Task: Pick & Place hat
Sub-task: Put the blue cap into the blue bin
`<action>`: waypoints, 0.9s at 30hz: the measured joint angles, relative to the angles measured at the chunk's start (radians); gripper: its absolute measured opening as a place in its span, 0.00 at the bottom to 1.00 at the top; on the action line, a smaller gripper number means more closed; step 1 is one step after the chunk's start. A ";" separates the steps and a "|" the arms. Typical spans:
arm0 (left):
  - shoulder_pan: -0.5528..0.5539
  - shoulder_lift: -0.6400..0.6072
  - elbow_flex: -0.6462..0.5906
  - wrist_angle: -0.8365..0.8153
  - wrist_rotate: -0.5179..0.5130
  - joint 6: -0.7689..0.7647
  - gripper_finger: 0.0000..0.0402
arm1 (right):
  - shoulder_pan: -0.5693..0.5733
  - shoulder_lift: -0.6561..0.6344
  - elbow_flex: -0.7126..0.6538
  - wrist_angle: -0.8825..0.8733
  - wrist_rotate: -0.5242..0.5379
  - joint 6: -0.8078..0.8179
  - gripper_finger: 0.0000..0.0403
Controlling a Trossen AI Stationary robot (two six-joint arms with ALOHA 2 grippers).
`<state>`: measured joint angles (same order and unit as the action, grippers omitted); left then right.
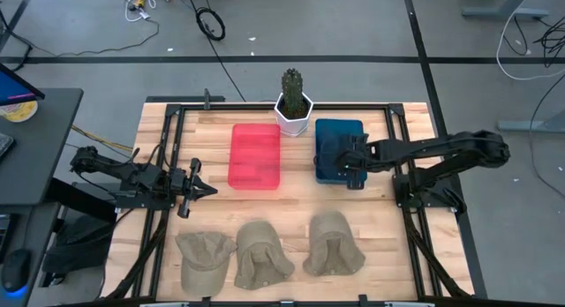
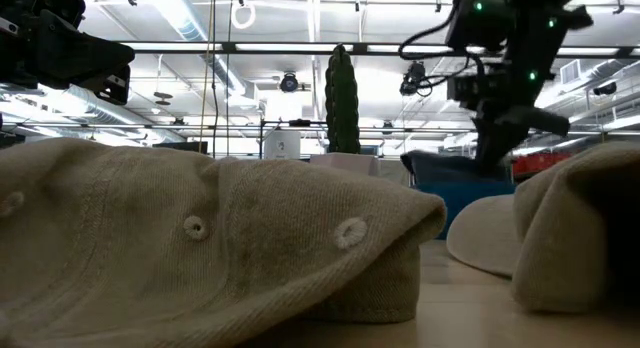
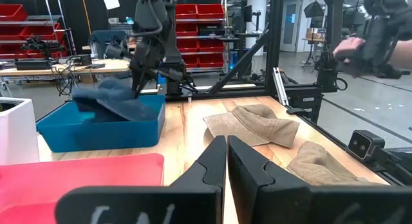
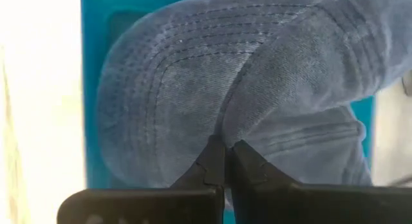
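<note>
A blue-grey denim hat (image 4: 257, 76) lies in the blue bin (image 1: 338, 131) at the table's far right, also seen as the blue hat (image 3: 112, 98) in the left wrist view. My right gripper (image 1: 346, 163) stands over that bin, shut on the hat. Three tan hats lie along the near edge: one on the left (image 1: 205, 258), one in the middle (image 1: 262, 254), one on the right (image 1: 333, 245). My left gripper (image 1: 209, 190) waits shut above the table's left side, left of the red tray, touching nothing. My right gripper pinches a fold of the blue hat's cloth (image 4: 226, 130) between its two fingertips, coming down on it at a slant from above. The hat is bunched under the fingers and sits in the blue bin (image 3: 96, 127), one edge lying over the bin's rim (image 3: 87, 95).
A red tray (image 1: 255, 155) lies left of the blue bin. A white pot with a cactus (image 1: 293, 104) stands at the far edge between them. Bare wood shows between the trays and the tan hats. A person's hand (image 3: 347, 50) shows beyond the table.
</note>
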<state>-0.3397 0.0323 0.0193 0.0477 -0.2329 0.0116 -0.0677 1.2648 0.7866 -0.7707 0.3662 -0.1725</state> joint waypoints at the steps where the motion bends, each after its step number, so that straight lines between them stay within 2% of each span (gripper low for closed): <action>1: 0.000 0.000 0.000 0.000 0.000 0.000 0.05 | -0.005 0.000 -0.022 0.037 -0.018 -0.011 0.00; 7: 0.000 0.000 0.000 0.000 0.000 0.000 0.05 | -0.038 0.003 -0.119 0.157 -0.041 -0.023 0.00; 13: 0.000 0.000 0.000 0.000 0.000 0.000 0.05 | -0.063 0.003 -0.153 0.225 -0.058 -0.020 0.03; 18: 0.000 0.000 0.000 0.000 0.000 0.000 0.05 | -0.064 0.007 -0.115 0.189 -0.067 -0.002 0.10; 27: 0.000 0.000 0.000 0.000 0.000 0.000 0.05 | -0.062 0.008 0.043 0.082 -0.079 0.031 0.28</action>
<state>-0.3397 0.0324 0.0193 0.0477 -0.2329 0.0115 -0.1299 1.2732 0.8291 -0.6888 0.2867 -0.1420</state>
